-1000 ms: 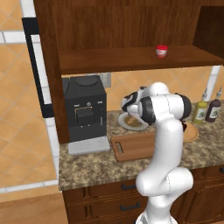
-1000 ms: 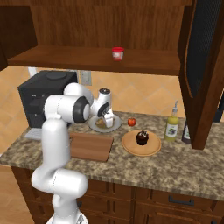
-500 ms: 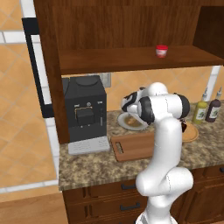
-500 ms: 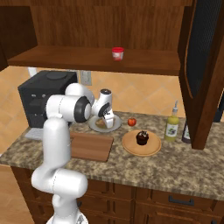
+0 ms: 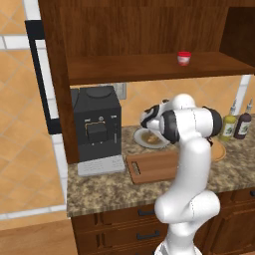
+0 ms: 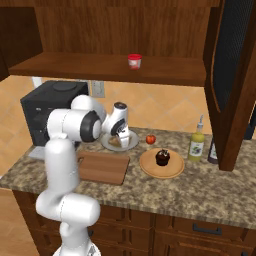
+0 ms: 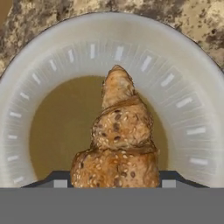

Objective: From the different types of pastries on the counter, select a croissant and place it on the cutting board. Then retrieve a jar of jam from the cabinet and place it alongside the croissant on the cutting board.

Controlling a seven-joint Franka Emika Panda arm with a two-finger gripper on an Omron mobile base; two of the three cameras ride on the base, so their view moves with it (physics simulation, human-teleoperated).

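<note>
The golden-tan croissant [image 7: 118,140] lies on a pale round plate [image 7: 183,65] on the granite counter [image 5: 109,191]. My gripper [image 7: 113,183] is down over the plate and shut on the croissant's near end, one finger on each side. From the base, the gripper [image 6: 119,139] hangs just above that plate [image 6: 131,145]. The reddish-brown cutting board [image 5: 154,167] lies bare in front of the plate, and also shows as the cutting board [image 6: 102,167]. A red jar of jam [image 5: 184,58] stands on the cabinet shelf [image 5: 149,69], seen too as the jar [image 6: 134,61].
A dark brown pastry [image 6: 162,157] sits on a tan plate [image 6: 150,171] right of the board, with a small red fruit [image 6: 150,139] behind it. Bottles [image 6: 196,145] stand at the right. A black coffee machine [image 5: 97,127] is at the left. The open cabinet door [image 6: 232,75] hangs at the right.
The jaws have closed from wide open onto the croissant. The arm has shifted a little; the other things have stayed where they were.
</note>
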